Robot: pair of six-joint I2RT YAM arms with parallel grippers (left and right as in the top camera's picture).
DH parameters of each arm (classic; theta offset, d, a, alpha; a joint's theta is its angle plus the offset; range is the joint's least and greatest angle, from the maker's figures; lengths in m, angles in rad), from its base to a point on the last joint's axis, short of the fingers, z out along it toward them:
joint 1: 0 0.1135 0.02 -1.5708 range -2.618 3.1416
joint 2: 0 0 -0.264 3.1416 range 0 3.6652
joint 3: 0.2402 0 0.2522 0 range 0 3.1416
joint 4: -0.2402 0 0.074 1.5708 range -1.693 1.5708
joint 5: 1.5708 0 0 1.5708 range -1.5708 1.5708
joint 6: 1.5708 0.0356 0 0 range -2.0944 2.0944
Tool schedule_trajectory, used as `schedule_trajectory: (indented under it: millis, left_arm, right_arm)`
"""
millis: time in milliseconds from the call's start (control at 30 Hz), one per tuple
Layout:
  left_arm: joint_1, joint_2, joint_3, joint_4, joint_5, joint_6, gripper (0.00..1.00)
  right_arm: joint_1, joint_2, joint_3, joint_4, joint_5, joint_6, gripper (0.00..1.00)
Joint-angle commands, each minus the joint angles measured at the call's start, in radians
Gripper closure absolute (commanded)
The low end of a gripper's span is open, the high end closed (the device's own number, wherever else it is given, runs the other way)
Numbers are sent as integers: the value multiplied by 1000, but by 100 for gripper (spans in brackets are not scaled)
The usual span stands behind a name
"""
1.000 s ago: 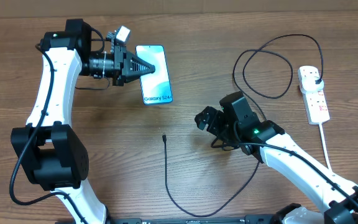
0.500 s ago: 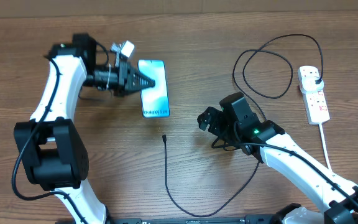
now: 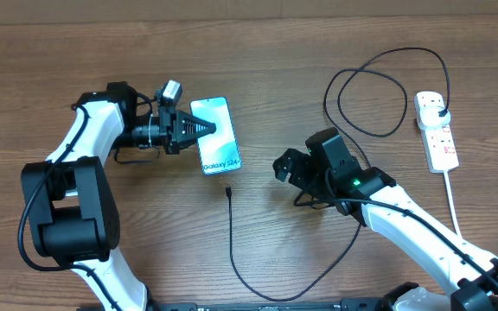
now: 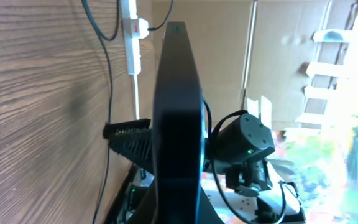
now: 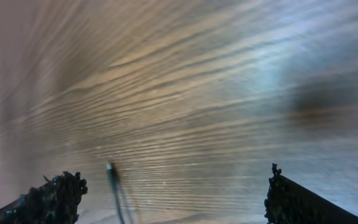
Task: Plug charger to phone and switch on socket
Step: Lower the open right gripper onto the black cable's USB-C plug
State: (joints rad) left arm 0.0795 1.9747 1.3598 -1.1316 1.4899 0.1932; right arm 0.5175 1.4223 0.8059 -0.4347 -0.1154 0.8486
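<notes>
Slack from the charger (image 3: 236,250) curls nearest me, a thin, limp black cord running up to its small connector tip (image 3: 229,191), which lies loose on the grained wooden surface (image 3: 145,242). My right pincer (image 3: 282,166) hangs at 2 o'clock of that tip, released, its toothed black fingers (image 5: 58,196) wide apart and holding nothing. At 12 o'clock of the tip is the phone (image 3: 219,151), slim and glossy, light-blue screen up. My left pincer (image 3: 204,130) is clenched on its long edge from 9 o'clock, and the phone is lifted off the wood. Farthest, at 2 o'clock, the narrow white socket (image 3: 437,131) carries the white plug head (image 3: 439,105). As I judge it, a smooth, thin phone pinched at one edge may pivot or slip, and so light a tip may skid or twist as I close on it and miss the tiny port.
</notes>
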Motion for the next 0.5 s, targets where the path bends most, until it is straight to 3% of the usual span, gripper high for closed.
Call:
schedule_trajectory:
  millis: [0,200,467]
  left_arm:
    - [15,-13,-1,11,92,-14,96]
    - [60,-13,-1,14,91,-21,96]
    - [138,-13,-1,14,91,-64,96]
  right_arm:
    - [-2,-6,19,26,-62,-96,5]
    - [-2,-2,19,38,-103,-107,13]
    - [-1,129,23,155,-357,-123,27]
